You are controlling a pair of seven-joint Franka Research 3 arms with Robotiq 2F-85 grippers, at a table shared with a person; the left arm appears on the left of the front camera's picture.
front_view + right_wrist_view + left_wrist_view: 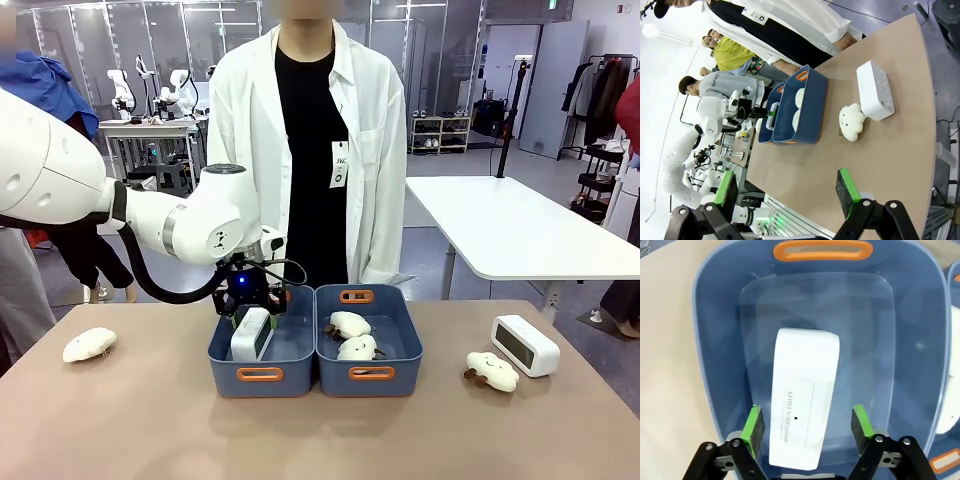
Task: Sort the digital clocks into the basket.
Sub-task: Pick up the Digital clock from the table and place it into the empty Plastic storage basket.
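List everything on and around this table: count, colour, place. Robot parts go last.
Digital clocks: two, white; one standing inside the left basket, one on the table at the right.
Baskets: two, blue-grey with orange handle slots; left basket and right basket side by side, mid-table.
Plush toys: four, cream; two in the right basket, one at the table's left, one beside the right-hand clock.
Table: one, tan.
Person: one, white coat, far side.
Left end effector: black, green pads, open, either side of the clock in the left basket.
Right end effector: black, green pads, open, holding nothing.
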